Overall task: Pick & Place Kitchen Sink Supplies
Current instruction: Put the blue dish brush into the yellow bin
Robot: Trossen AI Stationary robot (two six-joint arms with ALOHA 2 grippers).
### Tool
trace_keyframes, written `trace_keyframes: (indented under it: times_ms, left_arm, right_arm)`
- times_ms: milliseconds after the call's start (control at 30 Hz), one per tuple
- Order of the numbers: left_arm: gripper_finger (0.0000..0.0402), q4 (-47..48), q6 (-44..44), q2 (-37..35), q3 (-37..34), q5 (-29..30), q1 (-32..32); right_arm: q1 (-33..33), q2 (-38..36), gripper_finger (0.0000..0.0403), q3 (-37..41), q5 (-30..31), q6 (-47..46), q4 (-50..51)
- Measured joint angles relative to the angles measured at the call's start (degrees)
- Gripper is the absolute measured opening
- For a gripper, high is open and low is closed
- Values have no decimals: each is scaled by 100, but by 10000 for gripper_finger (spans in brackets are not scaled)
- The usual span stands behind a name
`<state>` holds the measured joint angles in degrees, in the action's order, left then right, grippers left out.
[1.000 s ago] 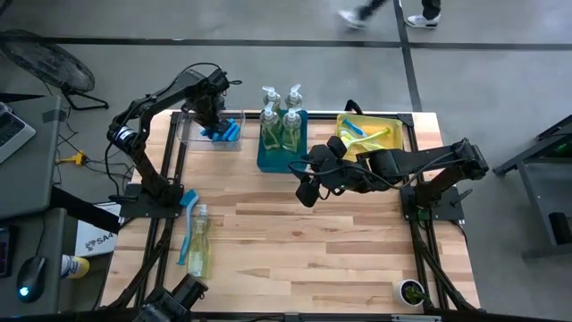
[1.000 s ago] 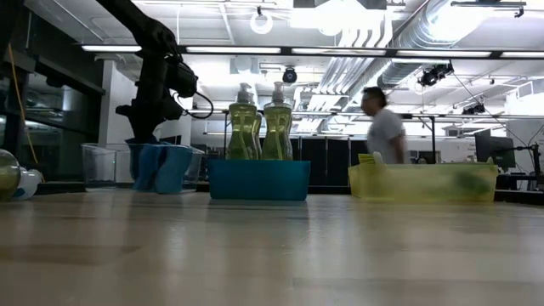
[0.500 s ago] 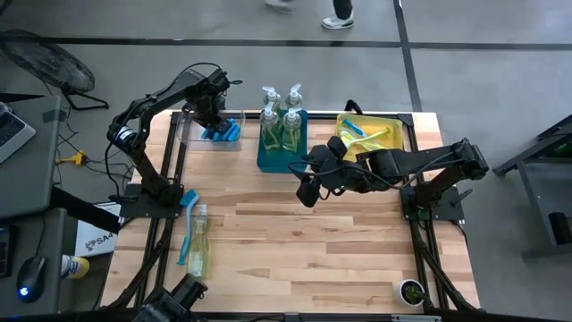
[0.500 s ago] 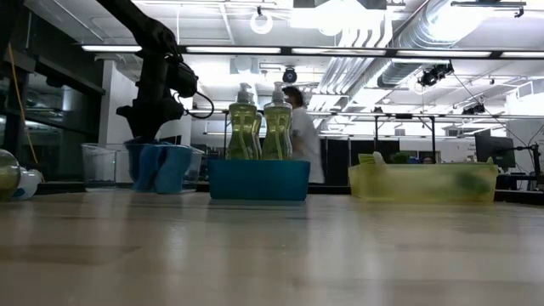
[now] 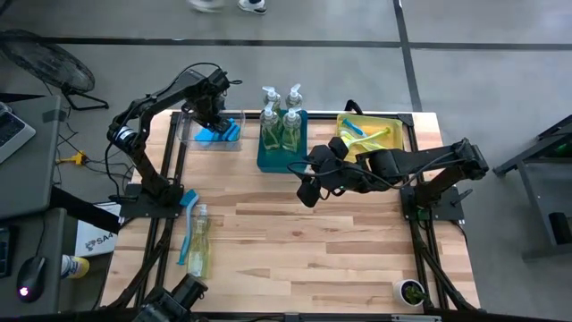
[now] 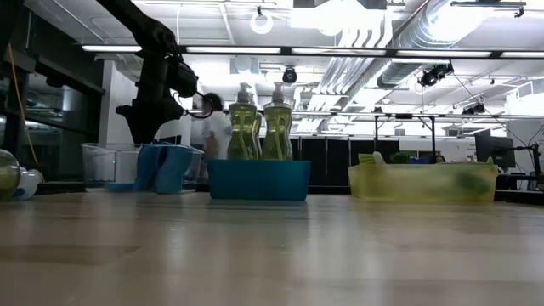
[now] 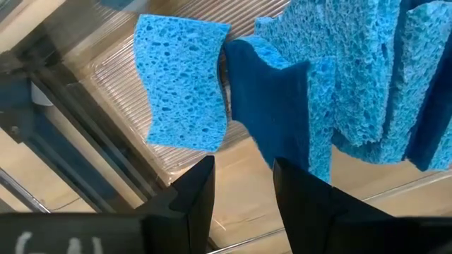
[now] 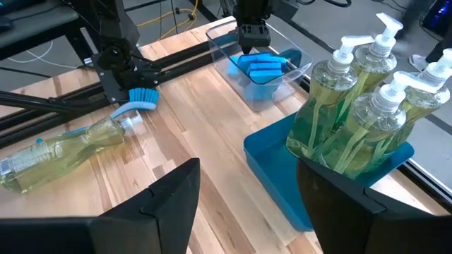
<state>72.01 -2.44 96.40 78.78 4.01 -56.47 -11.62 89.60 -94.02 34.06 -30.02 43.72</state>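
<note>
Your left gripper (image 7: 244, 185) hangs over the clear bin (image 5: 192, 134), jaws apart and empty. Just past its fingertips one sponge (image 7: 185, 92) lies flat on the bin floor, long axis running away from the jaws; the other sponges (image 7: 339, 85) stand on edge beside it. Your right gripper (image 8: 247, 194) waits mid-table, jaws wide apart, soap bottles (image 8: 367, 106) upright ahead.

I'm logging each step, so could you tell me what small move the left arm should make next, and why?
Probably lift the left claw straight up out of the clear bin: its fingers look open and empty, and the blue sponges already sit inside, so nothing seems left to release there.
</note>
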Motion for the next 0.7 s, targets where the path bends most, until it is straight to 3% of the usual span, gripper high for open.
trace_keyframes:
  times_ms: [367, 700]
  left_arm:
    - [140, 36, -57, -169, 234, -278, 0]
    - [140, 39, 174, -1161, 1125, -444, -1]
  right_arm:
    - [0, 0, 228, 0, 0, -2, 0]
    - [0, 0, 228, 0, -2, -2, 3]
